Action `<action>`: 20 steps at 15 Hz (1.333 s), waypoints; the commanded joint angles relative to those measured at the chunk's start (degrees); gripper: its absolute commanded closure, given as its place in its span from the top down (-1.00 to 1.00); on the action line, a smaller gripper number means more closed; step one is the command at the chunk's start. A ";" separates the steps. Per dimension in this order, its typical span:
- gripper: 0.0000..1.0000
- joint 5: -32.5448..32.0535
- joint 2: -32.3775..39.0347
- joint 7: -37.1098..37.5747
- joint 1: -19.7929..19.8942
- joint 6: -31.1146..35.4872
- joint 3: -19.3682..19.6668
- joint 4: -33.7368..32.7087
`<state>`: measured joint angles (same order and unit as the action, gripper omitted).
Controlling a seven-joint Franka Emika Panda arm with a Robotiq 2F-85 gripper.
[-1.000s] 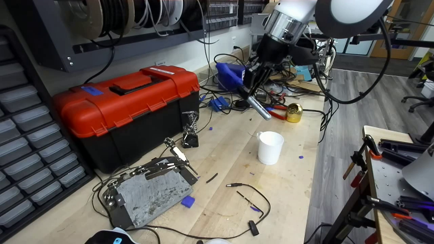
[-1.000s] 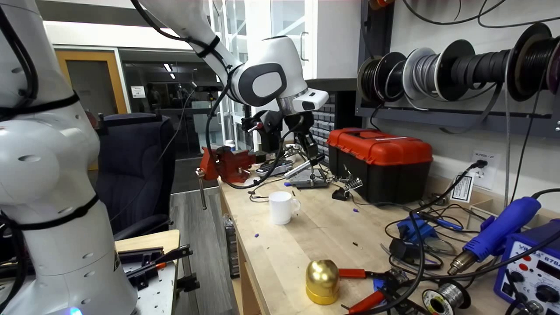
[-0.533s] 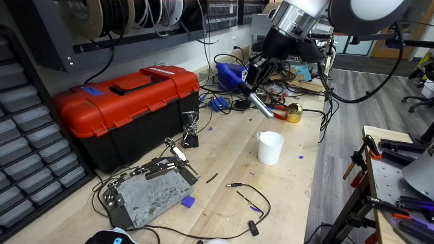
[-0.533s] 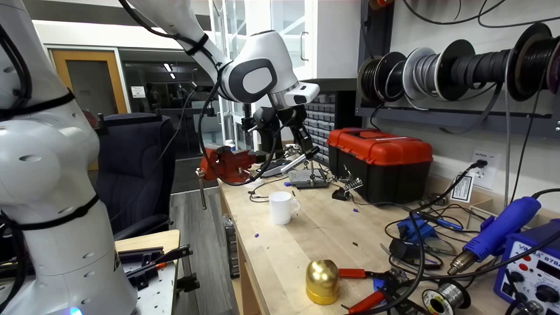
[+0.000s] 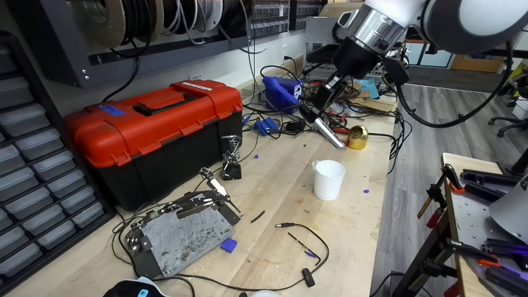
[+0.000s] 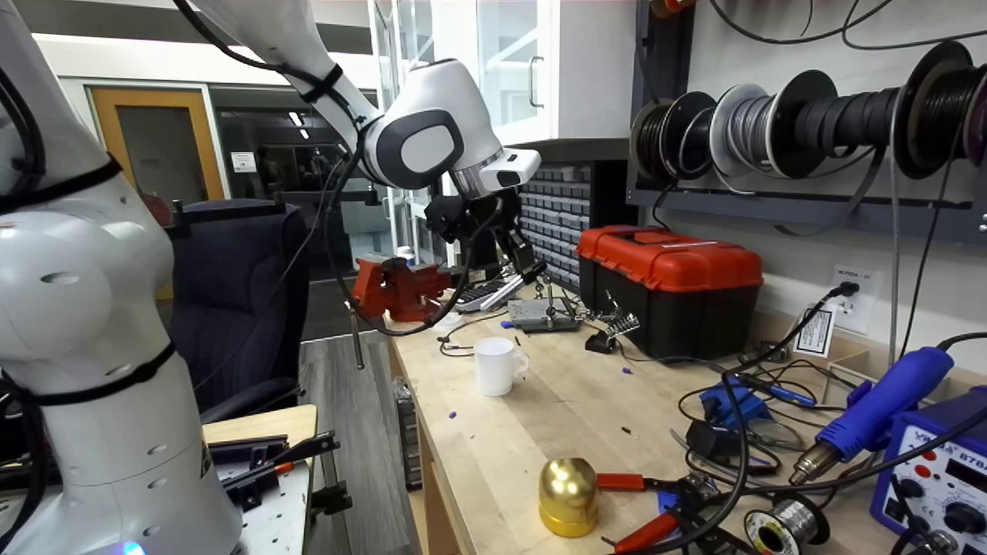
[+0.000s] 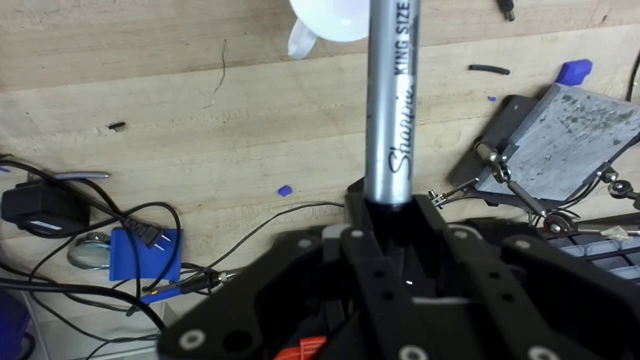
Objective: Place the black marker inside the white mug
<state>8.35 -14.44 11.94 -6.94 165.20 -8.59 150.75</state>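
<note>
Clamps black fingers (image 7: pixel 430 212) on the dark end of a silver-barrelled marker (image 7: pixel 392 105) lettered "Sharpie", holding it slanted in the air, free end lowermost. Has the white mug (image 5: pixel 328 181) upright on the table (image 5: pixel 276 177), lower than the marker and apart from it. Farther out, has a gold pot (image 6: pixel 568 501) and a red-lidded toolbox (image 6: pixel 663 308), visible in both exterior views.

White mug (image 5: pixel 328 182): single handle, upright, mouth up, on the wooden tabletop (image 5: pixel 280 177).
Marker (image 7: pixel 391 115): silver barrel lettered "Sharpie KING SIZE", held tilted in the air, free end down, apart from the mug.
</note>
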 commanded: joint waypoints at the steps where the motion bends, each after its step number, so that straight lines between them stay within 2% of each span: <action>1: -0.87 2.58 -2.12 -5.59 -2.50 5.27 2.83 4.20; 5: -0.87 7.42 -1.14 -12.34 -6.11 8.85 7.21 5.26; 8: -0.87 12.65 -0.94 -17.49 -10.48 10.50 11.47 5.47; 13: -0.87 21.04 -1.00 -25.32 -17.98 11.16 18.12 4.91; 20: -0.87 30.41 -1.10 -33.55 -26.78 12.18 25.09 4.86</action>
<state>34.20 -14.47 -17.31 -29.11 175.10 13.08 154.87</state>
